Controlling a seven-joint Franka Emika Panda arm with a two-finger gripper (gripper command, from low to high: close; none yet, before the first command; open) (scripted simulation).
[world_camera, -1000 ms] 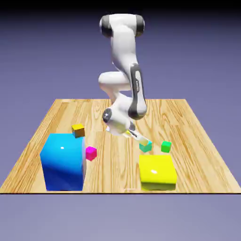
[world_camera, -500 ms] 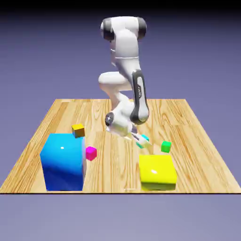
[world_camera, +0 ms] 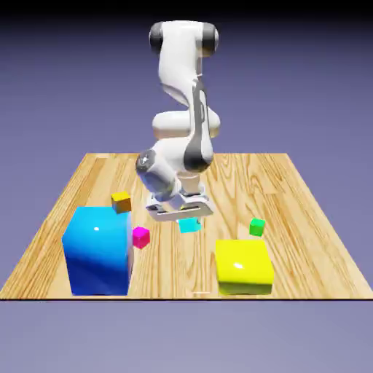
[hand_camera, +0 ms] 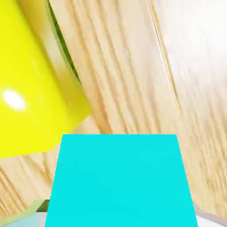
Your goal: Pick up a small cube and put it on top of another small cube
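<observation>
The tiny cyan-teal small cube (world_camera: 190,225) hangs above the table, near the middle of the exterior view, with my gripper (world_camera: 189,218) shut on it. In the hand view the same small cube (hand_camera: 120,181) fills the lower half and hides my fingertips. The tiny orange-brown cube (world_camera: 122,202), the other small cube, rests on the wood behind the big blue cube (world_camera: 98,249), well to the exterior view's left of my gripper.
A big yellow block (world_camera: 244,267) stands at the front right and shows at the hand view's left as the yellow block (hand_camera: 26,84). A tiny magenta cube (world_camera: 140,237) lies beside the blue cube. A tiny green cube (world_camera: 256,227) lies behind the yellow block.
My gripper closed on the cyan-teal cube, lifted it off the table and carried it toward the exterior view's left. The hand has turned. The other cubes have not moved.
</observation>
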